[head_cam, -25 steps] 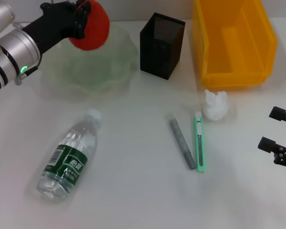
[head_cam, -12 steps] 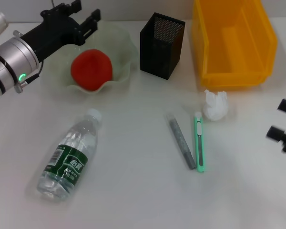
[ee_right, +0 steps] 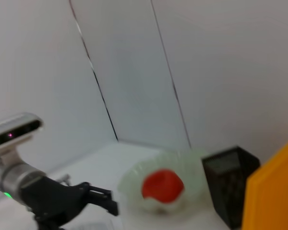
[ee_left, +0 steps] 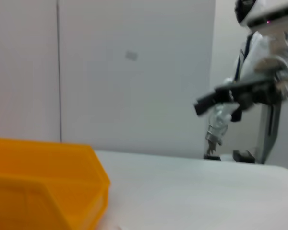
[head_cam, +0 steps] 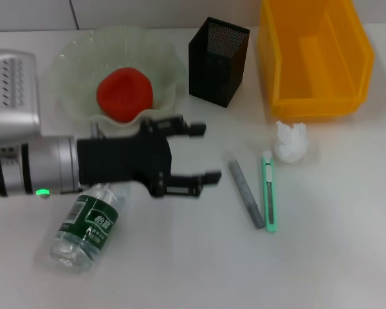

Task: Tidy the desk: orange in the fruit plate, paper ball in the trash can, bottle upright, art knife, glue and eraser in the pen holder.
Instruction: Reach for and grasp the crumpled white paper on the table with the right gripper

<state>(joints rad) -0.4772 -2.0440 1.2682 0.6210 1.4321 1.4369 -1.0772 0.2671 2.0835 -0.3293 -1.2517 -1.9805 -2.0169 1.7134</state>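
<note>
Bottle [head_cam: 90, 222] beneath left gripper's [head_cam: 183, 154] wrist

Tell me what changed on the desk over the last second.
The left end effector let go of the orange into the fruit plate, then swung, open, over the lying bottle. The right arm left the head view. Everything else stayed put.

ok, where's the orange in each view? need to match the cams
Head view: the orange lies in the fruit plate, upper left, behind the open left pincer.
Left wrist view: not in it.
Right wrist view: low centre, in the fruit plate.
Shared landmark: the trash can.
</note>
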